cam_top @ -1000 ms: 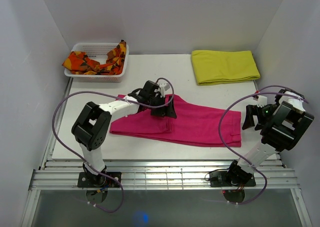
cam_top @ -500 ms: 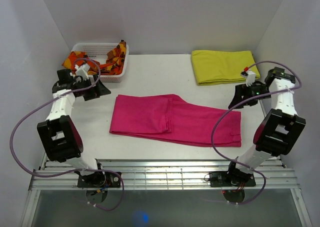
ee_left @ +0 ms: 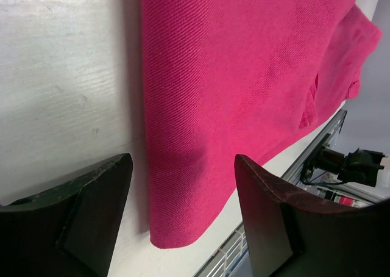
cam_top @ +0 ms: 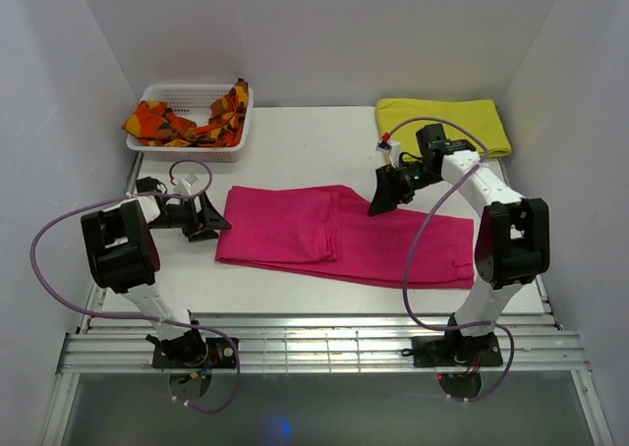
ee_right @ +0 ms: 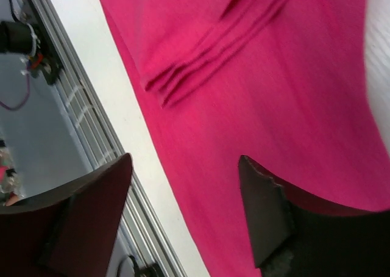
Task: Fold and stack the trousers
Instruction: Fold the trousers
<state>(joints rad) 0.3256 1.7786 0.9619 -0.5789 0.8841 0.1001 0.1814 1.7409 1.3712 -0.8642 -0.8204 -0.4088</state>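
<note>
The trousers (cam_top: 339, 232) lie flat in the middle of the table (cam_top: 295, 141). They are bright magenta-pink, with the legs laid one over the other and layered edges at the right end. Half a second before, the left gripper (cam_top: 218, 222) was by the basket (cam_top: 187, 151) and the right gripper (cam_top: 381, 200) by the yellow cloth (cam_top: 442, 130). Now the left one is low, just beside the trousers' left edge, and the right one is over their far edge. Both have fingers wide apart, holding nothing. The trousers have not moved.
</note>
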